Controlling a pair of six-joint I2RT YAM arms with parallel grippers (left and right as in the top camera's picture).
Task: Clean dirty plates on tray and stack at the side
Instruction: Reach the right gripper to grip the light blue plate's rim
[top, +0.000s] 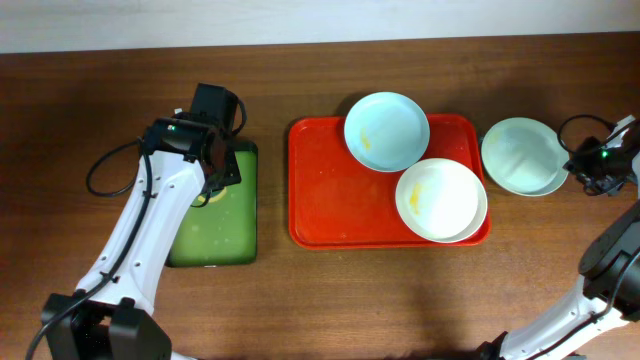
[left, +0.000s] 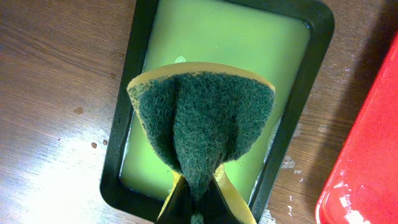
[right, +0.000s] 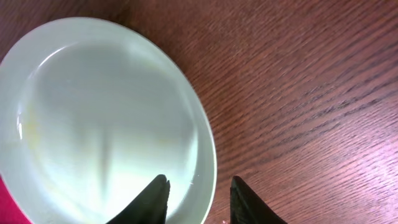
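Observation:
The red tray lies mid-table. On it sit a pale blue plate with a yellowish smear at the back and a white plate with a yellow smear at the front right. A second pale blue plate rests on the table right of the tray. My right gripper is open, its fingers straddling that plate's right rim. My left gripper is shut on a green-and-yellow sponge, held above the green tray.
The green tray's dark rim encloses a pale green liquid floor. The red tray's edge lies just right of it, with a strip of bare wood between. Cables run beside both arms.

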